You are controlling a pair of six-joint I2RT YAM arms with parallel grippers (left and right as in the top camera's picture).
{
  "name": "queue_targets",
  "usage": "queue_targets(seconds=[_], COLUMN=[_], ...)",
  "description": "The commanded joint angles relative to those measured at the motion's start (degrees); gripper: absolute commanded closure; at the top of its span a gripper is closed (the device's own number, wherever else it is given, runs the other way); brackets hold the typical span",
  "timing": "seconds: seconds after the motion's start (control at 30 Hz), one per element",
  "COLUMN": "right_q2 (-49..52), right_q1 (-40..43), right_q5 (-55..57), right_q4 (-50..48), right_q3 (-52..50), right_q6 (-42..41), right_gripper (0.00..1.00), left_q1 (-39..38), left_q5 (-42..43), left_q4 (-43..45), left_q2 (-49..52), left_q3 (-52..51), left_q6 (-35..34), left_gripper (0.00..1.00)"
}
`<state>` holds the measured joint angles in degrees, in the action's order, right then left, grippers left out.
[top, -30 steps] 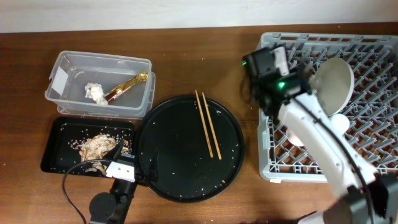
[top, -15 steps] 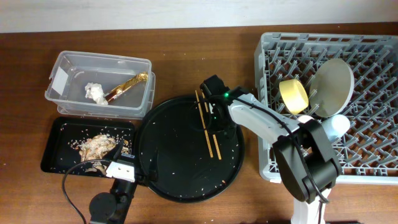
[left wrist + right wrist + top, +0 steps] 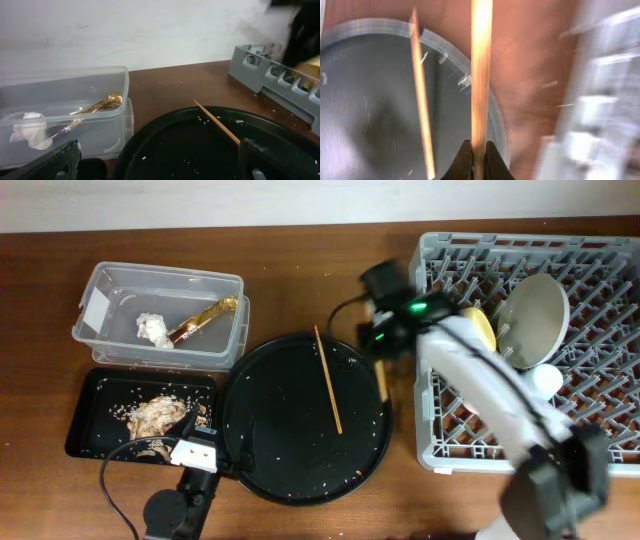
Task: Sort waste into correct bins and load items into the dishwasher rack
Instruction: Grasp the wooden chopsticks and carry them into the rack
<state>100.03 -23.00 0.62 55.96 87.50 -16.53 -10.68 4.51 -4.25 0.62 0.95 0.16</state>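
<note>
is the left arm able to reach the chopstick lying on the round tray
Probably yes: the chopstick lies uncovered on the round black tray, with the open left gripper at its rim.

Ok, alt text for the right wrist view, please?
The right gripper pinches one chopstick, which runs straight up the middle of the blurred frame. The second chopstick lies on the round black tray at left. The grey rack shows as a smear at right, beyond a strip of brown table.
</note>
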Motion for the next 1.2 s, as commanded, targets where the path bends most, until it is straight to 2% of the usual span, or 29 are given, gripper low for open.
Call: queue_targets(seconds=[0.0,0.1,0.17,0.2,0.23,0.27,0.33,0.4,0.5,0.57,0.6,0.73,0.8,0.87,0.93,0.97,1.0,1.07,1.1,1.13,1.17], right_q2=[-2.0,2.7,4.7,5.0,4.6,3.7,1.3,1.4,3.6,5.9,7.7,14.2,18.4,20.5,22.0,21.9,21.7,20.3,18.4,15.4,13.5], right_q1=[8.9,14.5,15.3,15.4,15.0,14.0,10.8,6.1,-3.3,-7.4,-8.5,-8.4,-9.2,-10.1,-10.7,-10.7,-10.6,-10.7,-11.2,-12.8,-15.1], right_q5=[6.3,6.8,7.0,6.1,4.0,-0.4,-9.2,-10.1,-8.5,-1.6,1.0,0.2,-8.5,-9.2,-9.2,-9.0,-9.0,-9.1,-10.4,-17.1,-19.7], right_q4=[0.9,1.3,1.9,2.1,2.6,3.5,3.5,3.6,-2.5,-7.5,-10.5,-13.4,-13.4,-13.1,-12.9,-12.9,-12.5,-10.4,-9.5,-9.0,-7.0], right_q3=[0.5,-1.5,-1.5,-1.4,-1.1,-0.3,-0.1,-0.3,-4.0,-5.9,-6.5,-6.5,-6.5,-6.6,-6.7,-6.7,-6.4,-5.2,-4.7,-4.7,-4.7], right_q6=[2.8,9.1,9.1,9.1,9.1,9.2,9.2,9.0,4.7,-0.2,-2.5,-2.6,-2.2,-2.2,-2.2,-2.2,-2.2,-1.0,2.3,12.7,19.6], right_gripper=[0.96,0.96,0.96,0.91,0.74,0.66,0.5,0.41,0.41,0.4,0.38,0.39,0.48,0.54,0.64,0.73,0.73,0.73,0.71,0.67,0.67], left_q1=[0.3,0.3,0.3,0.3,0.3,0.3,0.3,0.3,0.3,0.3,0.3,0.3,0.3,0.3,0.3,0.3,0.3,0.3,0.3,0.3,0.3], left_q5=[0.6,0.6,0.6,0.6,0.6,0.6,0.6,0.6,0.6,0.6,0.6,0.6,0.6,0.6,0.6,0.6,0.6,0.6,0.6,0.6,0.6], left_q4=[0.2,0.2,0.2,0.2,0.2,0.2,0.2,0.2,0.2,0.1,0.2,0.2,0.2,0.2,0.1,0.2,0.2,0.1,0.2,0.2,0.2], left_q2=[-0.3,-0.3,-0.3,-0.3,-0.3,-0.3,-0.3,-0.3,-0.3,-0.3,-0.3,-0.3,-0.3,-0.3,-0.3,-0.3,-0.3,-0.3,-0.3,-0.3,-0.3], left_q3=[-0.4,-0.4,-0.4,-0.4,-0.4,-0.4,-0.4,-0.4,-0.4,-0.4,-0.4,-0.4,-0.4,-0.4,-0.4,-0.4,-0.4,-0.4,-0.4,-0.4,-0.4], left_q6=[-0.6,-0.6,-0.6,-0.6,-0.6,-0.6,-0.6,-0.6,-0.6,-0.6,-0.6,-0.6,-0.6,-0.6,-0.6,-0.6,-0.6,-0.6,-0.6,-0.6,-0.6], left_gripper=[0.01,0.01,0.01,0.01,0.01,0.01,0.01,0.01,0.01,0.01,0.01,0.01,0.0,0.01,0.01,0.01,0.01,0.01,0.01,0.01,0.01])
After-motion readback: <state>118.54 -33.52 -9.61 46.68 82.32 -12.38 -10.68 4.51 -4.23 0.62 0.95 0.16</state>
